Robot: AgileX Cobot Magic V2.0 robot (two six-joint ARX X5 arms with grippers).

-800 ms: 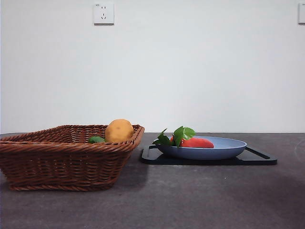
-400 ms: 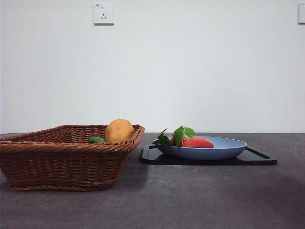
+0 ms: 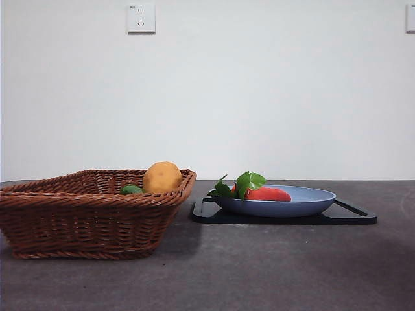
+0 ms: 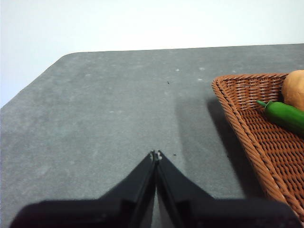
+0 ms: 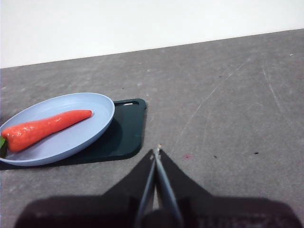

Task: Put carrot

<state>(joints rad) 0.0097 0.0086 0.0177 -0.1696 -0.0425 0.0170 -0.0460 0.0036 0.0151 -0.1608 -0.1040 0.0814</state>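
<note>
The carrot [image 3: 267,194], reddish-orange with green leaves [image 3: 241,184] at one end, lies in a blue plate [image 3: 305,203] on a black tray [image 3: 350,214]. It also shows in the right wrist view [image 5: 45,128], lying in the plate [image 5: 90,107]. My right gripper [image 5: 156,153] is shut and empty over the bare table, apart from the tray [image 5: 126,133]. My left gripper [image 4: 156,154] is shut and empty over the table beside the wicker basket [image 4: 242,123]. Neither gripper shows in the front view.
The brown wicker basket [image 3: 84,217] stands at the left and holds a round yellow-orange lump [image 3: 162,177] and a small green item [image 3: 131,190]. Both show in the left wrist view, the lump [image 4: 294,88] and the green item [image 4: 285,115]. A grey table [image 3: 272,265] lies before a white wall.
</note>
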